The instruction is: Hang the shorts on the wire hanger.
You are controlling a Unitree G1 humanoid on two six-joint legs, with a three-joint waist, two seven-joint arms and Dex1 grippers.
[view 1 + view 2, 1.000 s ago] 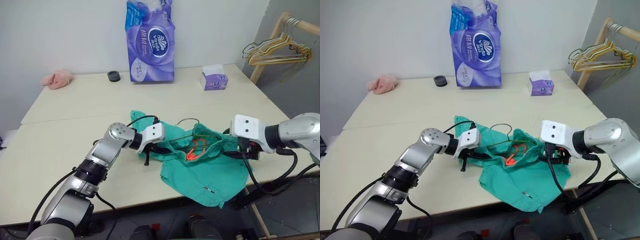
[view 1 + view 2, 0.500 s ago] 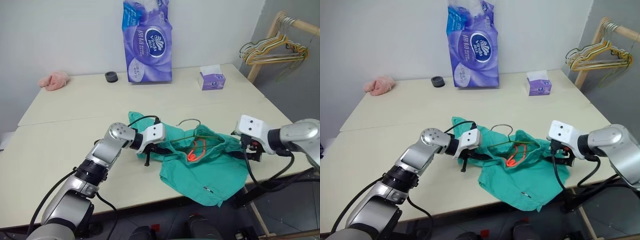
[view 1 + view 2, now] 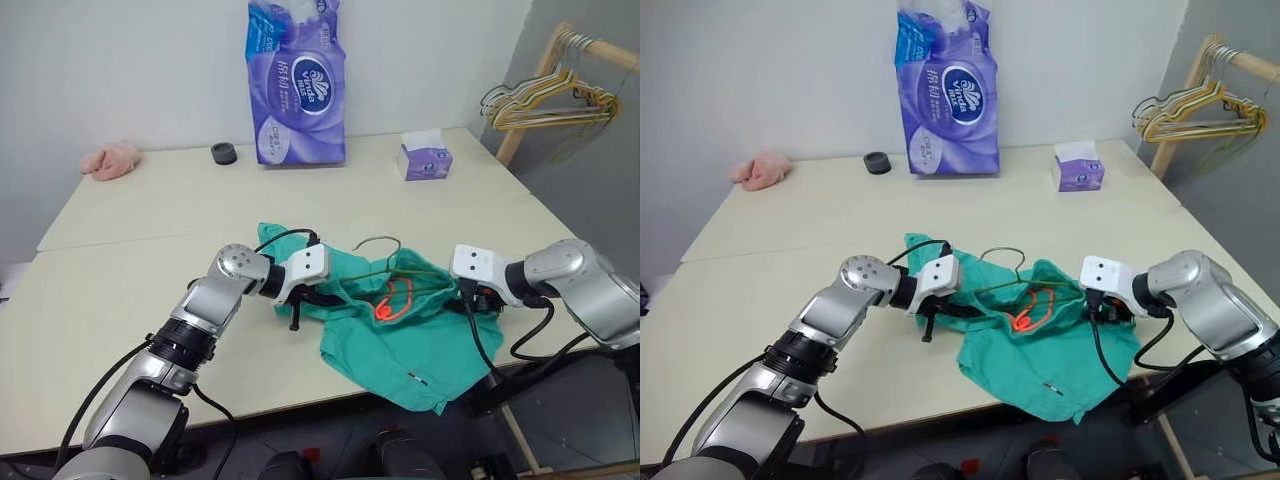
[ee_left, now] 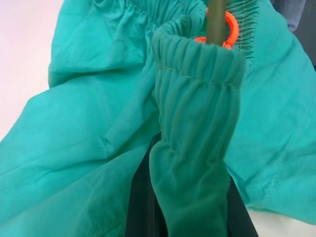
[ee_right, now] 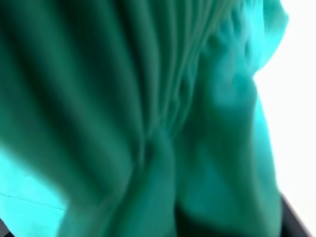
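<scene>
the shorts (image 3: pixel 420 335) are spread on the bench (image 3: pixel 150 230), with the hanger (image 3: pixel 385 268) lying in the waistband. the waistband is clamped by the left fingers (image 3: pixel 305 298). the right fingers (image 3: pixel 478 300) are pressed into the cloth; they are partly open; whether they are closing cannot be told.

Plain white wall (image 3: pixel 150 60) behind; grey wall (image 3: pixel 600 170) at right. Two pale cream tables (image 3: pixel 150 210) pushed together, seam running left-right. At the back edge: purple tissue pack (image 3: pixel 296 80) upright vs. the wall, small black ring (image 3: pixel 224 153) just beside it, pink cloth lump (image 3: pixel 110 160) far left, small purple tissue box (image 3: pixel 425 158) to the right. Wooden rack (image 3: pixel 540 85) in the right corner w/ gold and pale hangers (image 3: pixel 545 100). Dark floor (image 3: pixel 560 430) below the front edge. Even, soft light.
</scene>
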